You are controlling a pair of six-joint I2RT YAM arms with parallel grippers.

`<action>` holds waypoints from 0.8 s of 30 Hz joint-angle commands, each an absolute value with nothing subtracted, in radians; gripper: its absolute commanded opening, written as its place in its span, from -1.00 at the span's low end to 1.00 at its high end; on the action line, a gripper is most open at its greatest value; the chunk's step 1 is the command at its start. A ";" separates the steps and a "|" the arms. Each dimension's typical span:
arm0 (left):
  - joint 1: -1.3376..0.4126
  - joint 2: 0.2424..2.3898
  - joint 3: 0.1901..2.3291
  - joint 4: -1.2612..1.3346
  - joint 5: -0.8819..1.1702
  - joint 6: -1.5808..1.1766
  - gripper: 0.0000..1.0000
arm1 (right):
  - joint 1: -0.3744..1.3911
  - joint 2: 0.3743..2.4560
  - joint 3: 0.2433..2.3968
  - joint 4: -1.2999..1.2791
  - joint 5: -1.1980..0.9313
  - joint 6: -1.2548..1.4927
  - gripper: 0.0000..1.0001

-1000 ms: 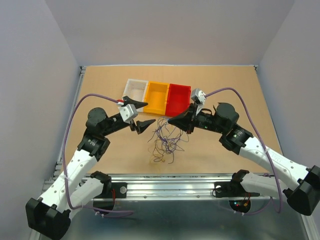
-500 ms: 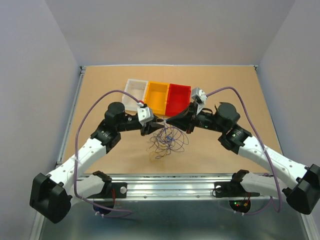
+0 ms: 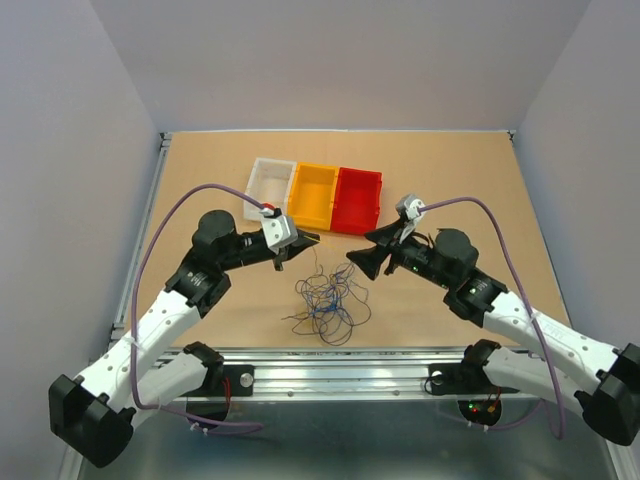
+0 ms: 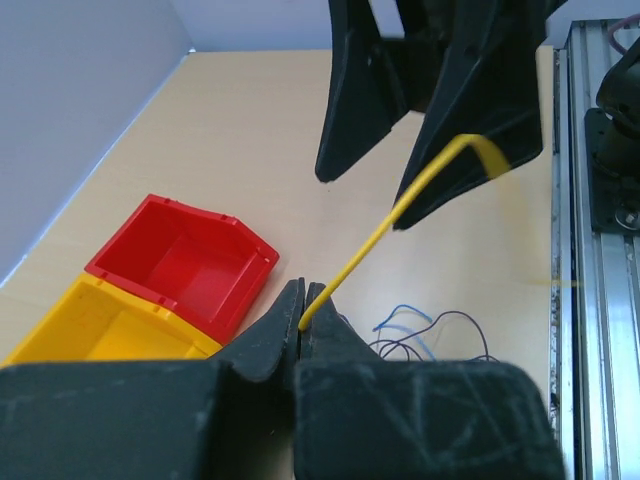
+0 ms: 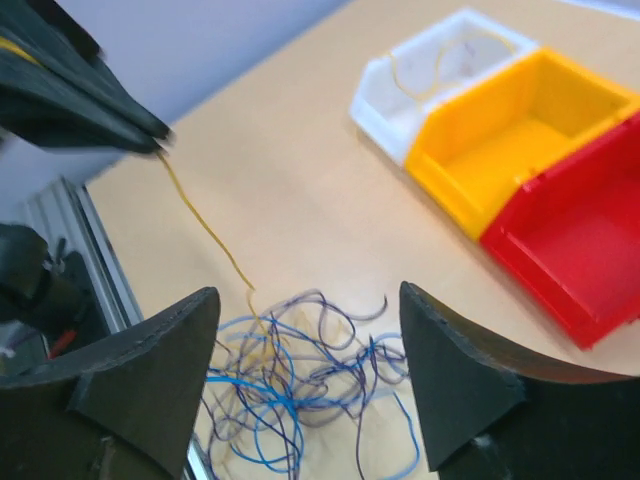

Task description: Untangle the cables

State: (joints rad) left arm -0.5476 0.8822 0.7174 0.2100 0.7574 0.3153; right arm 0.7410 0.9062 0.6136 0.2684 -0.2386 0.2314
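Cables (image 3: 325, 305) mid table (image 3: 220, 170); left end effector (image 4: 303, 297) pinches yellow strand (image 4: 380, 235), right end effector (image 3: 360, 247) spread.

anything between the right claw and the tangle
Nothing visible. The right claw is open, and its wrist view shows the tangle straight ahead, uncovered. One yellow wire leads from the tangle to the shut left claw.

Table (image 3: 450, 170): carries everything.
Bins (image 3: 314, 196): three side by side, far centre.
Cables (image 3: 325, 303): loose heap on the table, in front of the bins.
Left tool (image 3: 308, 239): behind the heap, to its left.
Right tool (image 3: 362, 250): behind the heap, to its right.
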 commanded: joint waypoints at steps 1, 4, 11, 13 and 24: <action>-0.543 0.842 0.764 0.199 0.755 0.305 -1.00 | 0.747 0.956 0.597 0.256 -0.289 0.137 0.66; -0.543 0.839 0.788 0.190 0.764 0.295 -1.00 | 0.747 1.008 0.609 0.294 -0.321 0.103 0.71; -0.545 0.876 0.925 0.154 0.741 0.265 -1.00 | 0.747 1.263 0.641 0.570 -0.645 0.060 0.72; -0.543 0.900 0.981 0.138 0.733 0.259 -1.00 | 0.749 1.344 0.675 0.626 -0.701 0.087 0.72; -0.545 1.187 1.969 -0.129 0.396 0.215 -1.00 | 0.778 1.641 0.833 0.732 -0.687 0.126 0.24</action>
State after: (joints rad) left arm -0.5480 1.1259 1.6226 -0.0540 0.5739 0.2424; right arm 0.7677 1.6192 0.7677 0.6334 -0.6708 0.1131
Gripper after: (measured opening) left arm 0.044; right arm 0.719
